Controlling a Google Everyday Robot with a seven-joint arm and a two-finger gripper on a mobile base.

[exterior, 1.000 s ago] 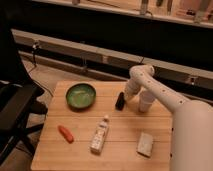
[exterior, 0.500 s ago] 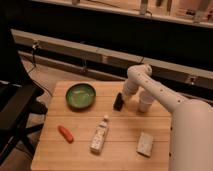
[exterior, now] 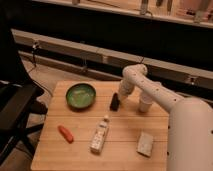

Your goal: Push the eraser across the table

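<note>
The eraser (exterior: pixel 114 102) is a small black oblong block on the light wooden table (exterior: pixel 80 150), right of the green bowl. My gripper (exterior: pixel 120 95) is at the end of the white arm, down at the table just to the right of the eraser and touching or nearly touching its upper right side. The white cup (exterior: pixel 145 103) stands to the right of the gripper, partly behind the arm.
A green bowl (exterior: pixel 80 95) sits at the back left. A white bottle (exterior: pixel 99 135) lies in the middle front, an orange carrot-like object (exterior: pixel 65 133) at the front left, and a pale beige block (exterior: pixel 145 143) at the front right. A dark chair (exterior: pixel 15 112) stands left of the table.
The gripper has shifted slightly left toward the eraser, and the eraser has moved a little to the left with it.
</note>
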